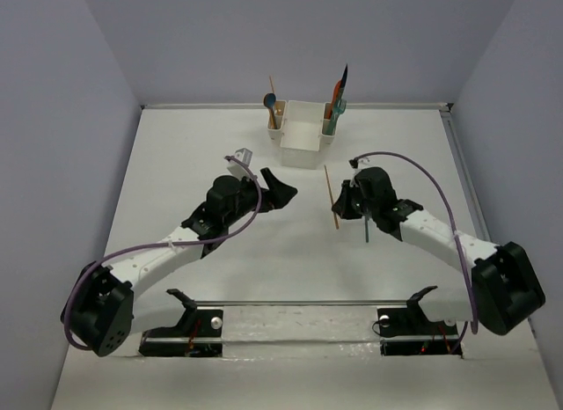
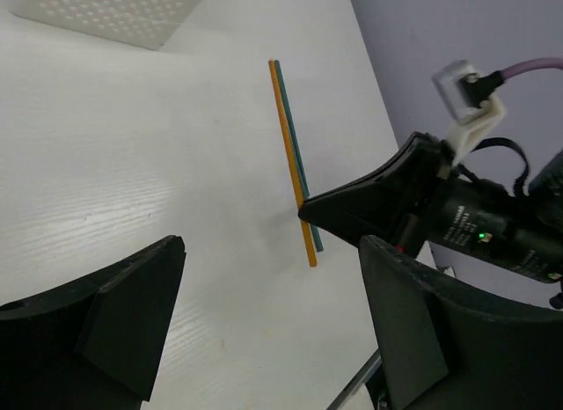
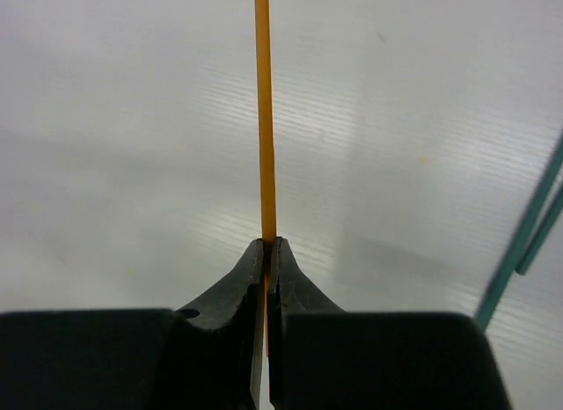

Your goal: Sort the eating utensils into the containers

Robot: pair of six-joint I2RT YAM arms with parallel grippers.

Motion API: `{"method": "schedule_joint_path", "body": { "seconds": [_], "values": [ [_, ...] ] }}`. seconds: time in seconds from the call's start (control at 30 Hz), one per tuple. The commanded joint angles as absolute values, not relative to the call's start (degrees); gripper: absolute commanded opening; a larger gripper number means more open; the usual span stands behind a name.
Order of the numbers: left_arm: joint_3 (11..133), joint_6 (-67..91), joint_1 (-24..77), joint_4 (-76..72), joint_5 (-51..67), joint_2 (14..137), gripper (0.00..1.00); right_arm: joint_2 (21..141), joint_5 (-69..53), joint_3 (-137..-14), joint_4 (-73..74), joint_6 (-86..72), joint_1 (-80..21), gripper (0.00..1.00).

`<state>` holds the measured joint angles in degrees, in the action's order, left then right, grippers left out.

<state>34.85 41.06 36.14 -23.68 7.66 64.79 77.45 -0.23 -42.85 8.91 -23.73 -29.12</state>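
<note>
My right tool point(image 3: 266, 245) is clamped on the orange chopstick point(image 3: 262, 120) at mid-table, nearer me than the white caddy point(image 1: 299, 150). A teal chopstick point(image 3: 519, 243) sits just right of it. My left tool point(image 2: 271, 247) hangs with fingers apart.

White perforated caddy point(image 1: 302, 150); orange chopstick point(image 3: 262, 120); teal chopstick point(image 3: 504, 269); white table point(image 1: 176, 164).

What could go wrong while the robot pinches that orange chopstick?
The right gripper pinches the thin orange plastic chopstick with just its fingertips, most of the stick poking out, so it might swivel or slip. The narrow side slots of the white plastic caddy already hold utensils, so the long stick could bump them or miss. The teal chopstick lying close by might get nudged.
</note>
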Motion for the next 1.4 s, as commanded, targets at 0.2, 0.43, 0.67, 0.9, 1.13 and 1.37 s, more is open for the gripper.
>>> {"method": "schedule_joint_path", "body": {
  "seconds": [0.2,0.43,0.67,0.9,1.13,1.37],
  "values": [
    [42.5,44.5,39.0,-34.1,13.6,76.8,0.7,68.1,-13.2,-41.4,-3.9,-24.3,-33.9,0.0],
    [43.4,45.4,39.6,-39.5,11.6,80.2,0.57,67.4,-15.7,-40.8,-4.5,-24.4,-34.5,0.0],
    [45.3,43.9,40.2,-41.3,8.4,84.7,0.5,67.6,-19.2,-39.5,-6.6,-25.3,-35.0,0.0],
    [46.9,42.7,40.2,-42.6,7.7,87.9,0.28,68.0,-20.4,-38.5,-8.1,-26.1,-35.0,0.0],
    [46.6,41.5,40.2,-40.9,5.3,86.0,0.0,67.9,-18.8,-38.1,-8.5,-26.7,-35.0,0.0],
    [49.0,37.9,40.2,-34.3,0.5,82.7,0.0,65.1,-18.0,-37.7,-9.0,-28.7,-35.0,0.56]
  ]
}}
